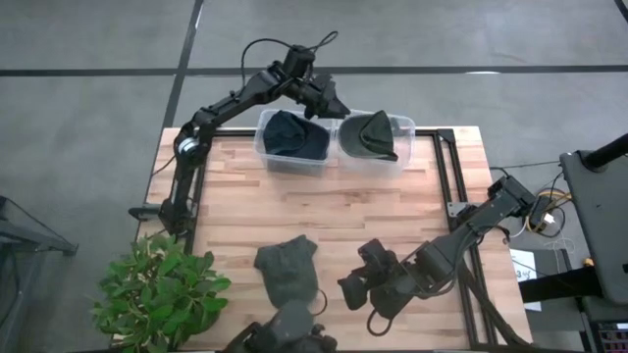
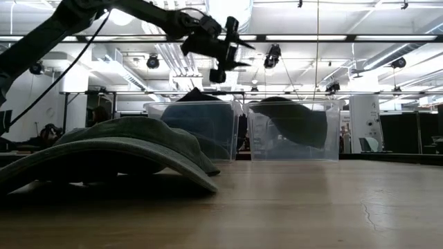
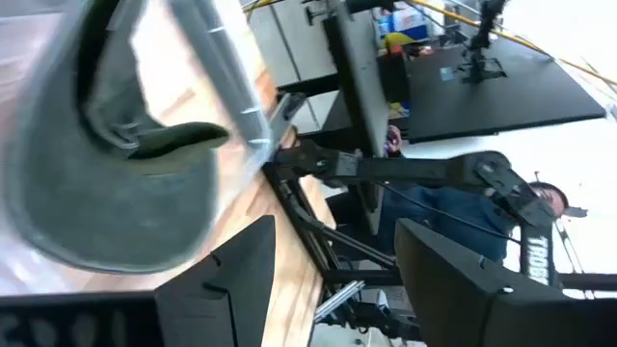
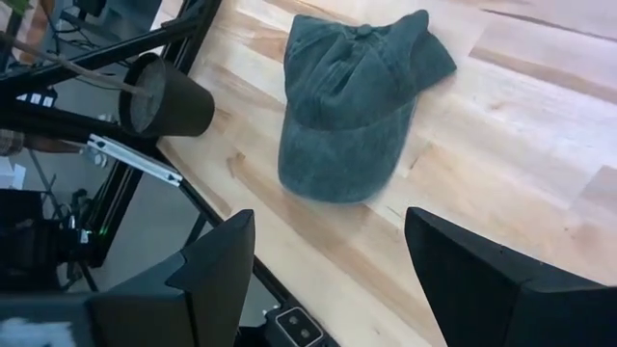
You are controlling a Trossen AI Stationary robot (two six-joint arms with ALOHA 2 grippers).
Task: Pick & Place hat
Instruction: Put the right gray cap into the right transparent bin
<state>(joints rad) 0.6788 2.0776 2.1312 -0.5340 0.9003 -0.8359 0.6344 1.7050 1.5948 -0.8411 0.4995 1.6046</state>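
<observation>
The hat (image 1: 287, 265) – a grey-green cap – lies flat on the wooden table (image 1: 324, 206), on the near half of the board, well apart from the two clear bins at the far edge. In the right wrist view it (image 4: 352, 101) sits crown up, with bare wood all round it. Measured from this cap, the right gripper (image 1: 365, 291) is just to its right and a little nearer the table's front edge, close but not touching. Its two dark fingers (image 4: 217, 270) stand wide apart with nothing between them, and the cap shows in the gap beyond them.

Far across the table from the cap, the left bin (image 1: 291, 140) holds a dark hat (image 1: 294, 135), and the right bin (image 1: 378, 139) beside it holds another grey-green hat (image 1: 370, 134), lying tilted against the bin's wall. The left gripper (image 1: 332, 98) hangs above the far rim where the two bins meet – in the low view it (image 2: 223, 52) is clear of the bins, up in the air, jaws spread and empty. The left wrist view looks down past its own fingers (image 3: 227, 284) onto the hat in the right bin (image 3: 116, 164).

To the left of the cap on the table, off the board's near left corner, stands a leafy green plant (image 1: 157, 292).
</observation>
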